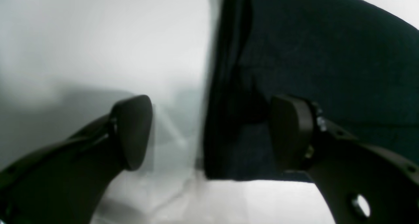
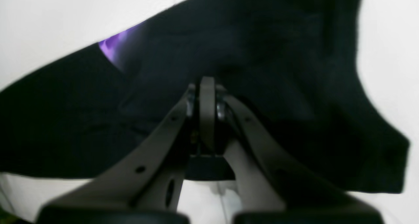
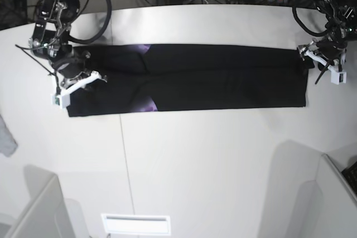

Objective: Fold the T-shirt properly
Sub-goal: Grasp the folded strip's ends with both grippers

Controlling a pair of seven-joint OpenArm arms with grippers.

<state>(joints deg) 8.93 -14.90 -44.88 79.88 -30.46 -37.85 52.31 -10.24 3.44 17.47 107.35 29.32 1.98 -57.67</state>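
Left claw (image 1: pixel 209 132): jaws wide, nothing held, at the T-shirt's end edge.
Right claw (image 2: pixel 207 96): jaws closed together over the T-shirt's opposite end; no cloth is pinched.
T-shirt (image 3: pixel 189 79): long folded band across the tabletop (image 3: pixel 195 160).
Handling: probably soft, light, limp; take hold at corners.
Hidden: print mostly folded under.

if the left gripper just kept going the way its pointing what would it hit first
Most likely the folded edge of the T-shirt, which lies directly ahead between the open left gripper's jaws. Depth is unclear, so it may meet the white table beside it.
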